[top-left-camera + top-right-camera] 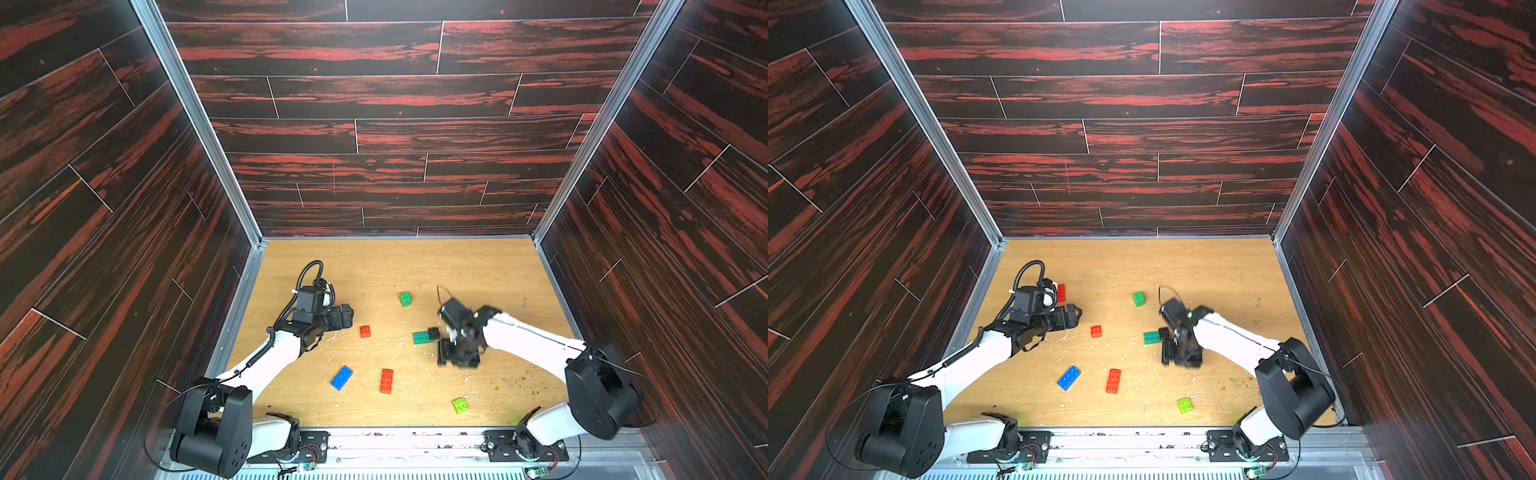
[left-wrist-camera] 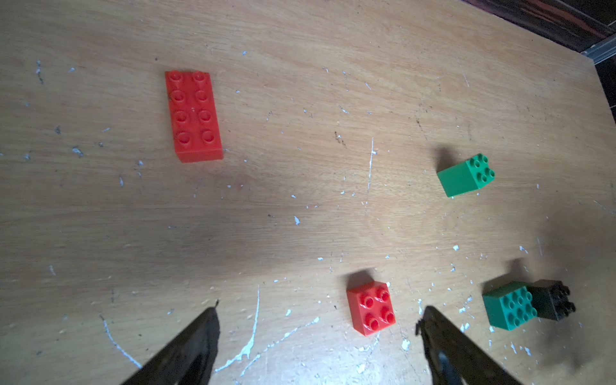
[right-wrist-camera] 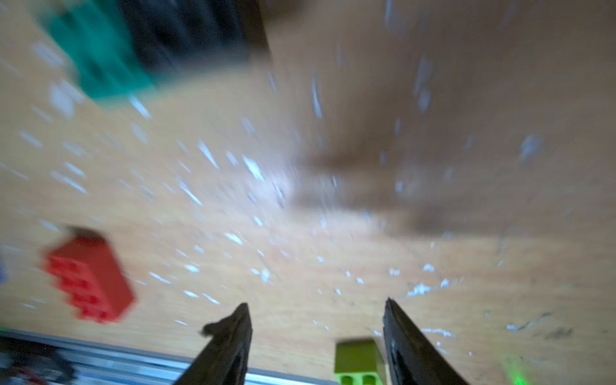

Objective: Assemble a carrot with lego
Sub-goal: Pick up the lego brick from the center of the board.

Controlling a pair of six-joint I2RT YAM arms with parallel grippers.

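Leftward first, the left arm (image 1: pixel 274 357) reaches low from its near-corner base toward the middle of the bench (image 1: pixel 498 270), forearm nearly level. The left fingers (image 2: pixel 196 343) stand wide apart around nothing, and the small red lego brick (image 1: pixel 365 331) lies on the bench just ahead of them, untouched. Beyond that wrist a long red brick (image 1: pixel 1061 292) peeks out, half hidden by the arm in a top view, while the left wrist camera shows it whole. Toward the front lie the blue brick (image 1: pixel 342 377) and a second long red brick (image 1: pixel 386 380), apart. Farther back sits the green square brick (image 1: pixel 405 299). The teal brick (image 1: pixel 420 337) touches the black brick (image 1: pixel 434 332); whether they are clipped together I cannot tell. Beside them the right arm (image 1: pixel 528 336) bends down, motion-blurred, with the right fingers (image 3: pixel 233 343) apart and empty. The lime brick (image 1: pixel 460 405) lies near the front edge, clear of them in both top views; only the right wrist camera frames it between them.
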